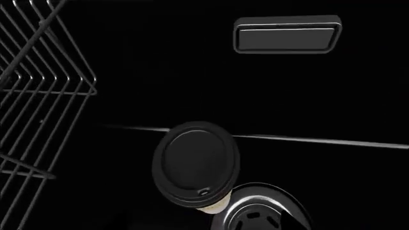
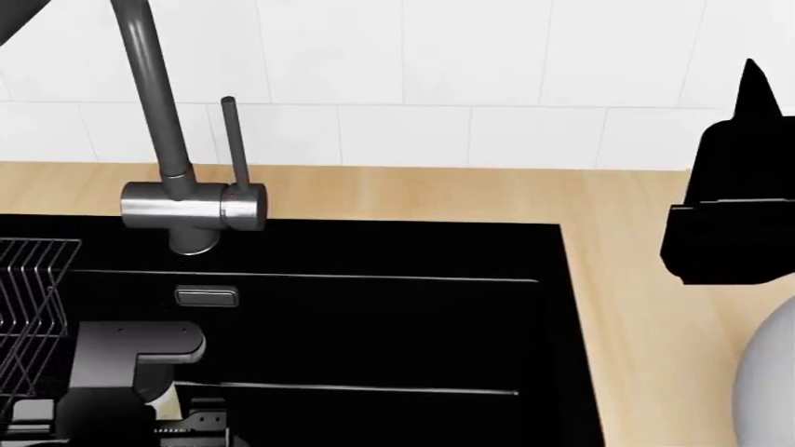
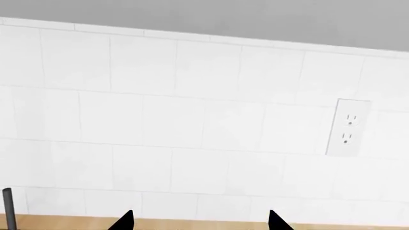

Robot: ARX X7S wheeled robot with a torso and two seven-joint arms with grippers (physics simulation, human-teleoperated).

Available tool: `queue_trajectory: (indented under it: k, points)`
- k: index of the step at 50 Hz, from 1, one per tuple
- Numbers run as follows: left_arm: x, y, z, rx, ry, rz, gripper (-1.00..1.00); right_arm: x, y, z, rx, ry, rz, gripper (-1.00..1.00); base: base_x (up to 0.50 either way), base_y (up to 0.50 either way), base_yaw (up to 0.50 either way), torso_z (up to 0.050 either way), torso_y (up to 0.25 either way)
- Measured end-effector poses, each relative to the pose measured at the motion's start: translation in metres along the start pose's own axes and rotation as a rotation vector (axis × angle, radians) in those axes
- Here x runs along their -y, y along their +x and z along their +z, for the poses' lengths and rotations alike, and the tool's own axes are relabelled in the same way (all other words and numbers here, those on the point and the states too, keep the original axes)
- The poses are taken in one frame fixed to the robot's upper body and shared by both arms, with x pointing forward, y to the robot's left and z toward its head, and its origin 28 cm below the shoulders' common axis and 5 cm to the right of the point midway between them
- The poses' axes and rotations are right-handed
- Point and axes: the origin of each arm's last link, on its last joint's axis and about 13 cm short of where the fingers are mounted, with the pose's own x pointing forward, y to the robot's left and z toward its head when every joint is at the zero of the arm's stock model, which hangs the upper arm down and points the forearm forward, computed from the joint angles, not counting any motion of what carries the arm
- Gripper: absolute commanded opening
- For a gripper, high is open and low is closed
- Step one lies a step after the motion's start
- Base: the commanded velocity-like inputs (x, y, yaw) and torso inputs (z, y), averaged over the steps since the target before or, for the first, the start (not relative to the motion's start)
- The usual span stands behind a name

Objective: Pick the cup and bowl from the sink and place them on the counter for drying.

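Observation:
The cup (image 1: 195,165), cream with a dark round lid, stands upright on the floor of the black sink (image 1: 128,57), beside the steel drain (image 1: 262,211). The left wrist view looks down on it from close above, and the dark fingertips just show at the bottom edge. In the head view my left gripper (image 2: 130,372) is low in the sink (image 2: 372,326) over the cup, of which only a cream sliver (image 2: 160,397) shows. The white bowl (image 2: 770,372) sits on the counter (image 2: 621,279) at the lower right. My right gripper (image 2: 749,84) hangs above it, open and empty (image 3: 201,223).
A wire rack (image 1: 38,96) stands in the sink's left part (image 2: 32,307). The grey faucet (image 2: 186,200) rises behind the basin. An overflow slot (image 1: 288,34) is in the back wall. The white tiled wall (image 3: 191,120) carries an outlet (image 3: 347,127).

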Motion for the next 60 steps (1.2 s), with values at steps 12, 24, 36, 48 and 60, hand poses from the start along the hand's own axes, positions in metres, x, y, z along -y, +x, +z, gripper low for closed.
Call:
queue_trajectory:
  k: [12, 24, 36, 48, 60]
  points:
    - [-0.004, 0.018, 0.000, -0.007, -0.019, 0.007, 1.00, -0.001, 0.001, -0.004, -0.007, 0.008, 0.004, 1.00, 0.00, 0.00, 0.00, 0.000, 0.000]
    - [-0.008, 0.033, -0.002, -0.011, -0.010, 0.014, 1.00, -0.001, 0.001, -0.007, -0.013, 0.017, 0.005, 1.00, 0.00, 0.00, 0.00, 0.000, 0.000]
    - [-0.007, 0.042, -0.004, -0.010, 0.025, -0.006, 1.00, -0.002, 0.001, -0.009, -0.017, 0.024, 0.007, 1.00, 0.00, 0.00, 0.00, 0.000, 0.000]
    - [-0.003, 0.047, 0.001, 0.015, 0.054, -0.025, -1.00, -0.002, 0.001, -0.010, -0.021, 0.028, 0.009, 1.00, 0.00, 0.00, 0.00, 0.000, 0.000]
    - [0.001, 0.047, 0.005, 0.039, 0.072, -0.002, -1.00, -0.003, 0.001, -0.014, -0.026, 0.036, 0.014, 1.00, 0.00, 0.00, 0.00, 0.000, 0.000]
